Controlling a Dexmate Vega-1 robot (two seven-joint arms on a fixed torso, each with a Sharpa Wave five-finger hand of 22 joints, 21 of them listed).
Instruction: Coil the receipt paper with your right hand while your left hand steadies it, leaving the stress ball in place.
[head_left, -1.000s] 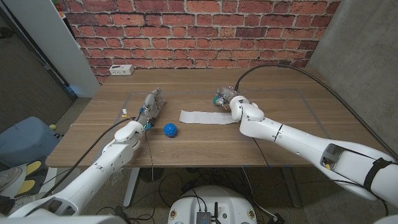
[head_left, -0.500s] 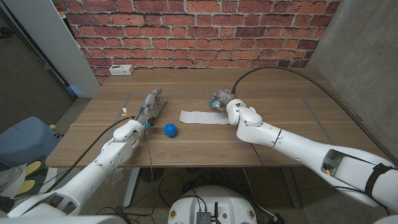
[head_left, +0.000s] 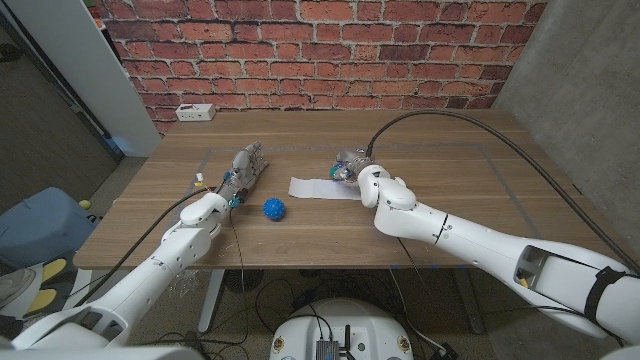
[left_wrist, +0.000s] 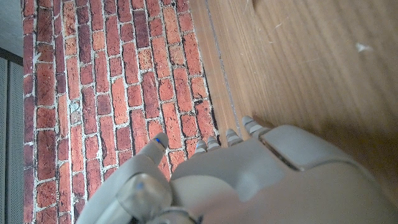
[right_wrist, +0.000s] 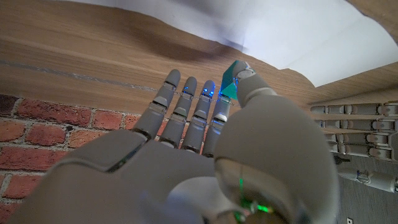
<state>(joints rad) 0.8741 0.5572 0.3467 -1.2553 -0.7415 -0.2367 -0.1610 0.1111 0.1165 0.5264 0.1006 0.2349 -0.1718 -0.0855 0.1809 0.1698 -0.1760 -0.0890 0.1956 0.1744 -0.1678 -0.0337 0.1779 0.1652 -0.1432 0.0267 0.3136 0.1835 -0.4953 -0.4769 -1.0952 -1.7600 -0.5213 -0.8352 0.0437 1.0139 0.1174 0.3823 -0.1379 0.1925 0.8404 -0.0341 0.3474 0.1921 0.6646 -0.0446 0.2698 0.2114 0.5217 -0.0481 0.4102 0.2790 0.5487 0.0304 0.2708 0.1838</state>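
Observation:
The white receipt paper (head_left: 316, 187) lies as a flat strip in the middle of the wooden table. My right hand (head_left: 349, 168) is over the strip's right end with its fingers stretched out and a small teal block gripped by the thumb. In the right wrist view my right hand (right_wrist: 186, 143) has straight fingers over the wood and its thumb at the edge of the receipt paper (right_wrist: 298, 37), which curls up slightly there. The blue stress ball (head_left: 275, 209) sits in front of the strip's left end. My left hand (head_left: 243, 170) lies stretched out to the left, apart from paper and ball; its fingers (right_wrist: 360, 124) are also in the right wrist view.
A white power strip (head_left: 195, 112) sits at the table's back left corner, in front of the brick wall. A faint taped rectangle (head_left: 480, 150) marks the tabletop. The left wrist view has my left hand (left_wrist: 249, 180) over bare wood near the wall.
My right hand has slid to the left onto the strip's right end, so less of the paper shows. The left hand and the ball have not moved.

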